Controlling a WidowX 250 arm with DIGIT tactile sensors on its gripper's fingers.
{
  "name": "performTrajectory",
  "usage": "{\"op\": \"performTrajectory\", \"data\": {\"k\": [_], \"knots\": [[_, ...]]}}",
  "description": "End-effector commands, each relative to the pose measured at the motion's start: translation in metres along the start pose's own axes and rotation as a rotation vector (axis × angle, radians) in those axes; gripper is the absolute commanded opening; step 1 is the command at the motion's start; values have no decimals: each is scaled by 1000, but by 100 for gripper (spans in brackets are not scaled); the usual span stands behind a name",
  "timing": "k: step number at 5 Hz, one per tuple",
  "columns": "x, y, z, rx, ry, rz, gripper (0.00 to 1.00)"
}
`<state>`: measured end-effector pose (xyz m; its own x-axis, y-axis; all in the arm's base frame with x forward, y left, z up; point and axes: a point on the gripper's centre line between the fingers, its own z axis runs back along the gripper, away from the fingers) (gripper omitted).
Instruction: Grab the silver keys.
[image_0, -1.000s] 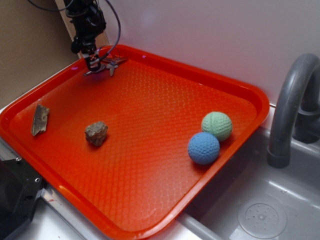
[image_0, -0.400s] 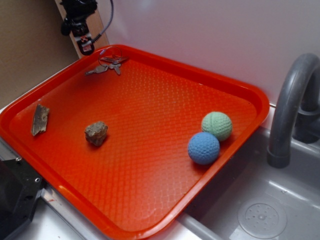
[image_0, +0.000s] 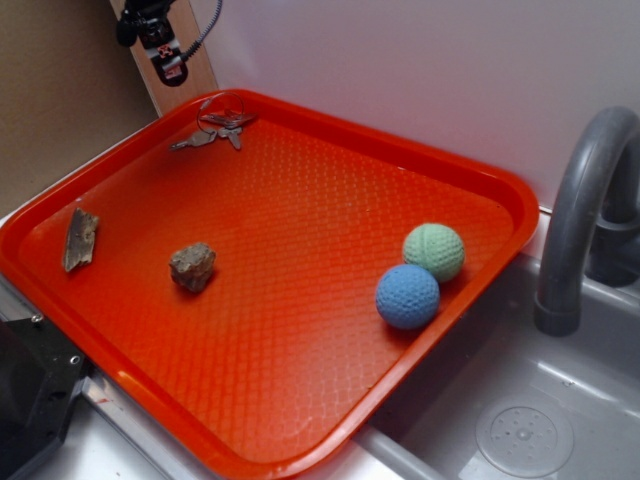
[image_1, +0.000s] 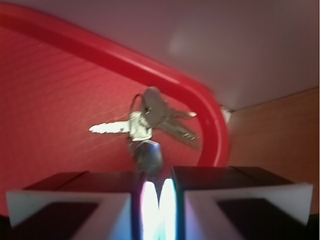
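Surface: orange tray (image_0: 300, 330) beside a grey sink (image_0: 520, 420)
Keys: silver keys (image_0: 215, 130) flat at the tray's 11 o'clock corner; untouched
Claw: gripper (image_0: 168, 72) raised above that corner; jaws nearly together, empty

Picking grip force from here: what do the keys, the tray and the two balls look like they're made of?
The silver keys look like bare metal, grey with bright glints. The tray looks like moulded orange-red plastic with a glossy rim and a fine textured floor. The blue ball and green ball have a matte, knobbly surface, probably foam or knit; I cannot tell which.
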<state>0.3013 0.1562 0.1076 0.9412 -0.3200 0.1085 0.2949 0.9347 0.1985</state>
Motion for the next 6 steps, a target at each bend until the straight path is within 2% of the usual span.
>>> {"op": "performTrajectory", "data": {"k": [1,2,3,4,5,6], "knots": [[40,-18,-11,-11,-33,-83,100],[42,-23,-14,-12,-30,-87,100],[42,-24,-24,12,11,-87,100],[42,-21,-41,6,46,-82,100],[40,-25,-50,0,68,-75,0],[39,-24,-49,-7,65,-71,0]]}}
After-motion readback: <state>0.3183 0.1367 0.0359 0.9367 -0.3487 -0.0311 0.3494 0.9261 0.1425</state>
